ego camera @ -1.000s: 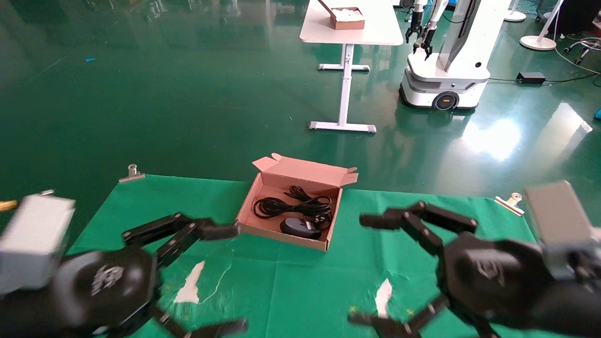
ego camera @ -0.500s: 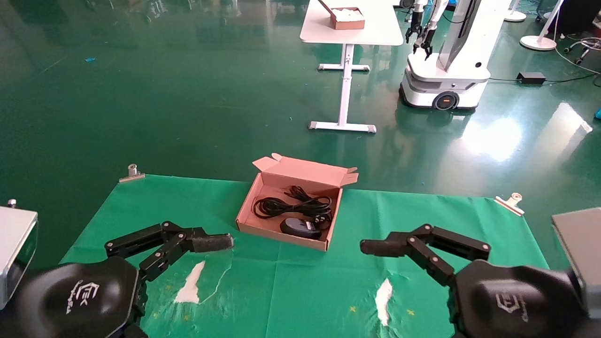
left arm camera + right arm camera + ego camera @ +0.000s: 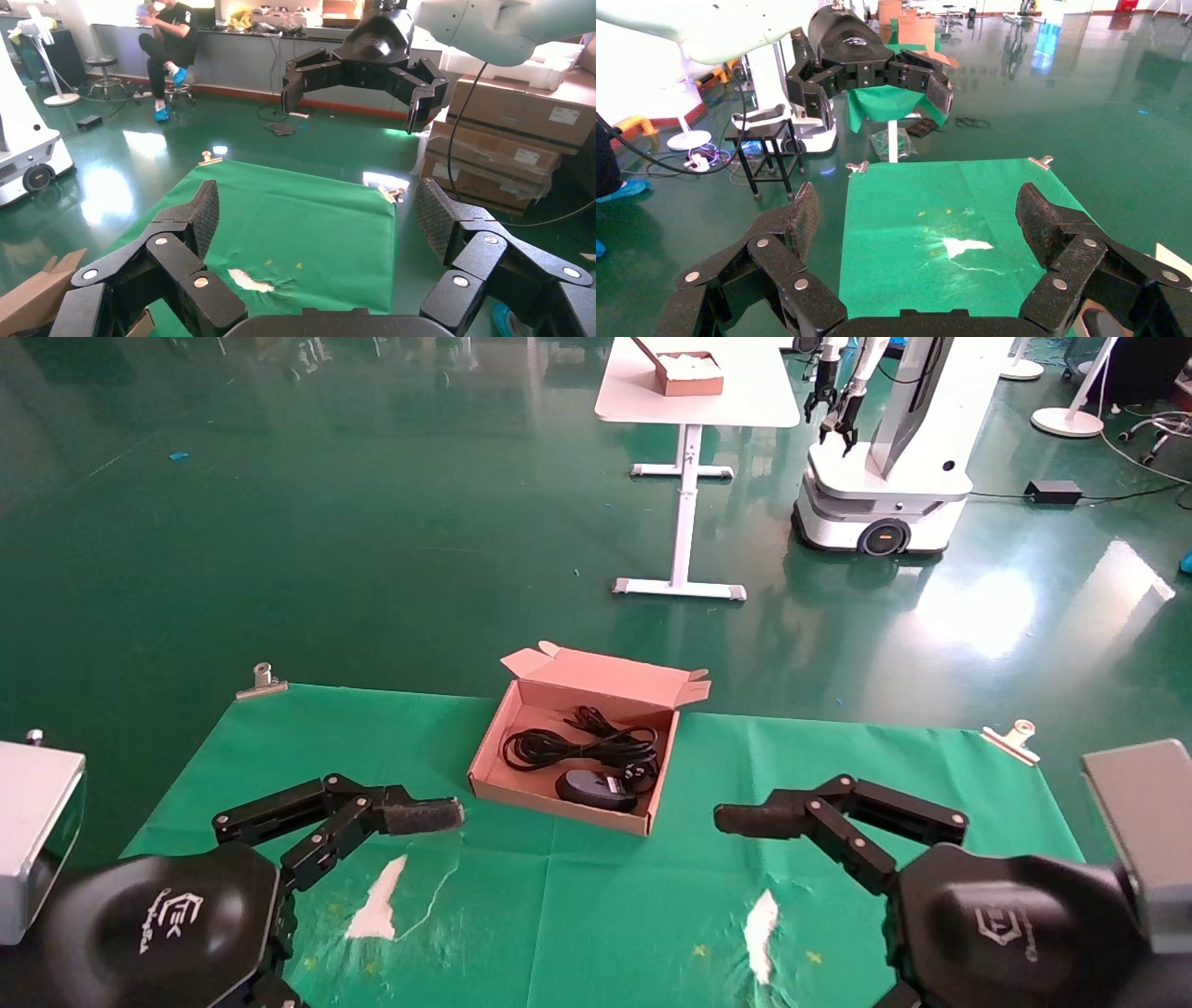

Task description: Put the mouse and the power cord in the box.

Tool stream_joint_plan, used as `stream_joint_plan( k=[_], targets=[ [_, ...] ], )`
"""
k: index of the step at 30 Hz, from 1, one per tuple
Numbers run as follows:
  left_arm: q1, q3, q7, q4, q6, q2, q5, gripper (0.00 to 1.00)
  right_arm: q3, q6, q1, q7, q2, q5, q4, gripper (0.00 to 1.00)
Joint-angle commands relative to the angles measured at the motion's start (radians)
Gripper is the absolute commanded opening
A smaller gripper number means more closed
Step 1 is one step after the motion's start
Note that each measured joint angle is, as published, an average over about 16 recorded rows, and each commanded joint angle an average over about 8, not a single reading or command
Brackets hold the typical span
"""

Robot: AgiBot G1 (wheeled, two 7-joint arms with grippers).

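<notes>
Both grippers hang spread wide and empty above the surface's near edge, the left gripper (image 3: 372,896) toward the near left corner, the right gripper (image 3: 801,905) toward the near right. Between them, at the far edge, the box (image 3: 494,747) stands open, holding the power cord (image 3: 577,744) and the mouse (image 3: 596,789).

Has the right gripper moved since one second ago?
Yes. The right gripper has drawn back toward the robot: its upper fingertip, earlier level with the box interior, now sits level with the box's near wall.
</notes>
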Motion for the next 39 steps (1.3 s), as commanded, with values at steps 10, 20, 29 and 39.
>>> stream_joint_plan(
  k=[10, 20, 29, 39],
  targets=[
    [-0.001, 0.001, 0.000, 0.001, -0.001, 0.001, 0.002, 1.00, -0.003, 0.001, 0.004, -0.002, -0.002, -0.002, -0.004, 1.00],
    [-0.002, 0.002, 0.000, 0.002, -0.002, 0.002, 0.003, 1.00, -0.004, 0.001, 0.005, -0.002, -0.003, -0.003, -0.006, 1.00],
    [-0.002, 0.002, 0.000, 0.002, -0.002, 0.002, 0.003, 1.00, -0.004, 0.002, 0.006, -0.003, -0.003, -0.004, -0.007, 1.00],
    [-0.002, 0.002, 0.000, 0.002, -0.002, 0.002, 0.004, 1.00, -0.004, 0.002, 0.006, -0.003, -0.003, -0.004, -0.007, 1.00]
  ],
)
